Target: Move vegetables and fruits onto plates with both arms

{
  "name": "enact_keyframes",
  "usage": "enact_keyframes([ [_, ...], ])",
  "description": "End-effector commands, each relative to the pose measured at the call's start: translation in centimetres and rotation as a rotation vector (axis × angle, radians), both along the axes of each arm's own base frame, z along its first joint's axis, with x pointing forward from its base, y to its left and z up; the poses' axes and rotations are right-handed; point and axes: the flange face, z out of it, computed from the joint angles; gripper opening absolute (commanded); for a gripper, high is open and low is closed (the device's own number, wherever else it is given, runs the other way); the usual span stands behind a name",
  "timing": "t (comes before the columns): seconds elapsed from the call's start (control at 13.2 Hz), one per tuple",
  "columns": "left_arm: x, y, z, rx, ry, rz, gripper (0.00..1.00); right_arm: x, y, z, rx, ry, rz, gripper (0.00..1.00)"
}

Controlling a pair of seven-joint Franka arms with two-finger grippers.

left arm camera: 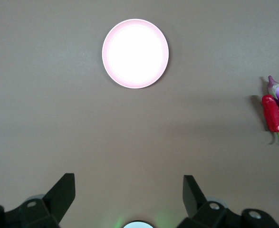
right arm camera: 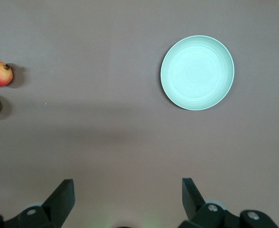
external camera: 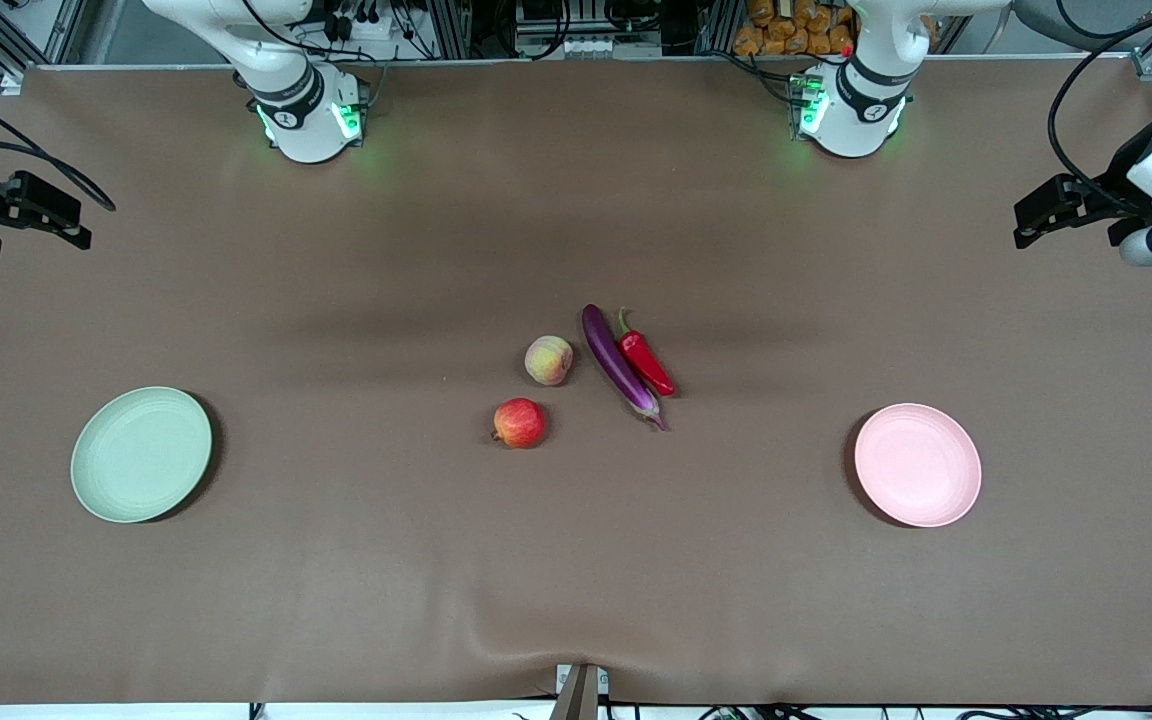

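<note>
Front view shows nothing moved yet: both plates lie bare, the green plate (external camera: 141, 455) toward the right arm's end of the table, the pink plate (external camera: 918, 464) toward the left arm's end. Midway between them sits the produce. The peach (external camera: 548, 360) is at about one o'clock from the red pomegranate (external camera: 519, 423), the two close but apart. The eggplant (external camera: 619, 366) lies at three o'clock from the peach, with the red chili (external camera: 646, 361) alongside it, seemingly touching.

The left gripper (left arm camera: 129, 190) hangs high over the table's edge region near the pink plate, jaws spread wide and empty. The right gripper (right arm camera: 128, 190) hangs likewise near the green plate, wide and empty.

I'd judge the round fruits light but prone to roll; grip across the widest part. The eggplant looks glossy and slippery, best pinched mid-length; the chili across its thick shoulder.
</note>
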Motion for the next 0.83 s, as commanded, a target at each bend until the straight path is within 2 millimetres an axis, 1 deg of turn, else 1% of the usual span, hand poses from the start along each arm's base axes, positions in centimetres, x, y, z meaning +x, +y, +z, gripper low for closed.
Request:
enact_keyframes([
  [0.0,-0.9,0.1,1.5,-0.01,0.001,-0.011,1.0,-0.3,-0.1,0.3,0.012,-0.006,0.01,1.0],
  [0.15,-1.0,0.2,2.2,-0.013,-0.008,0.002,1.0,-0.4,0.0,0.3,0.011,-0.004,0.011,1.0],
  [0.3,-0.7,0.0,2.3,-0.004,-0.012,0.0,1.0,-0.4,0.0,0.2,0.013,0.002,0.012,1.0],
  [0.38,-0.7,-0.2,2.8,-0.007,-0.018,0.0,1.0,-0.4,0.0,0.2,0.013,0.002,0.012,1.0],
  [0.6,0.0,-0.5,2.0,-0.006,-0.002,-0.001,1.0,-0.4,-0.1,0.2,0.011,0.0,0.01,1.0],
  [0.75,0.0,-0.6,1.5,-0.014,0.011,-0.003,1.0,-0.4,-0.2,0.2,0.013,0.002,0.009,1.0],
])
